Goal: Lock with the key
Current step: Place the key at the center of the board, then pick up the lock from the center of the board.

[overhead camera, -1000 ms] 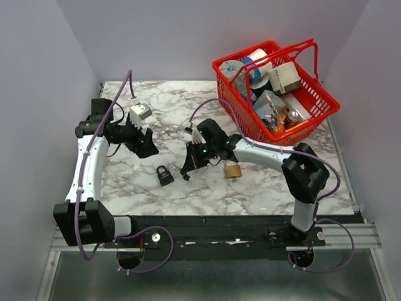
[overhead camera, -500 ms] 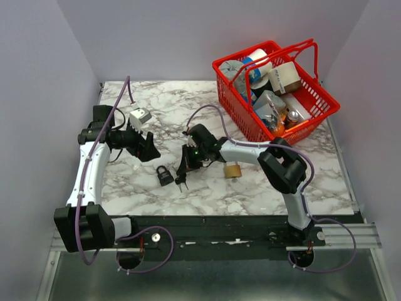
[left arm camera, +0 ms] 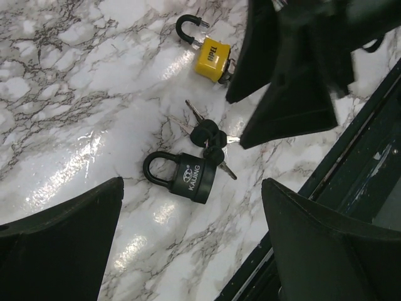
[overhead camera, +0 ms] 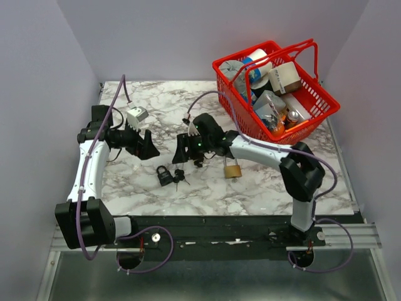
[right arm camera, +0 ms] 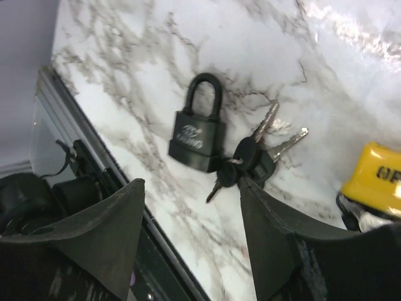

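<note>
**A:** Where's the padlock [overhead camera: 165, 175]?

**B:** Flat on the marble near the front edge. Its long axis runs front to back, shackle pointing away from the bases. The keys [overhead camera: 179, 176] lie just beside its right bottom corner, blades splayed.

**A:** Which arm do you take?

**B:** My right gripper [overhead camera: 185, 150] is nearer, just behind the keys, jaws spread and empty. My left gripper [overhead camera: 147, 145] is back-left of the padlock, also spread and holding nothing.

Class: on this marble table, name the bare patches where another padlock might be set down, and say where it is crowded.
Bare marble lies at the back of the table, between the left gripper and the red basket, and at the front right, beyond the yellow padlock. The centre is crowded: right gripper, black padlock and keys close together.
</note>
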`<state>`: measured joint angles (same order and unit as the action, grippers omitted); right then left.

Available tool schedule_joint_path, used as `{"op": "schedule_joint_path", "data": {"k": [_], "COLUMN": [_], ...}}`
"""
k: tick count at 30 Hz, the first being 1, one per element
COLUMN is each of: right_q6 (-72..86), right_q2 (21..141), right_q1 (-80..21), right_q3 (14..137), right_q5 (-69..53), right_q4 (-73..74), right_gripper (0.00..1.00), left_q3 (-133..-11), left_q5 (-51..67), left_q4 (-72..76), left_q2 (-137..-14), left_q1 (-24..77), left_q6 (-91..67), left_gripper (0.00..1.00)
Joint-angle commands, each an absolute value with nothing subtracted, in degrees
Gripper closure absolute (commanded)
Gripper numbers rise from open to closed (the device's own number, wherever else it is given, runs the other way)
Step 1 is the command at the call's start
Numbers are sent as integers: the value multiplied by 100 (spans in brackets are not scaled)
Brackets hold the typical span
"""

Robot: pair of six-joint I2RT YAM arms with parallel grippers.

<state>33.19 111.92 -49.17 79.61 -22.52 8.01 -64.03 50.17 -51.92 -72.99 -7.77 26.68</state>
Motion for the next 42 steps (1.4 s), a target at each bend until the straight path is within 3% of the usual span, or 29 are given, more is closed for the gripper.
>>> {"op": "schedule_joint_path", "data": {"k": [1,7,10,12,26,42], "right_q6": [2111,1731,1872,1995,2417,2285], "right_q2": [10153,9747,9861,9992,11373,12076], "right_q1": [-4948,-4931,-4931,-4931,-4896,-4904], "right_q3": [7954,7665,7638,7690,8534,8763], "right_q5": [-1707,-28,483,614,835,1046], "right_q4": [1431,2416,2531,2540,2522,2426], "right_gripper": [29,25,8,3,4,20], "left_q3": [-6653,-6329,-6109,-6003,-5845,-5704], "left_q5": [5072,4861,4720,4597,4439,4359], "left_q4": [-4791,-3818,-3299,-3138,-3006,-2988], "left_q2": [-7286,-6953,-6733,-6583,-6451,-6416], "left_q1": [-817,-826,-809,-817,-809,-817], "left_q6": [2242,1260,715,616,536,668], "left_gripper": [1,1,1,1,1,1]}}
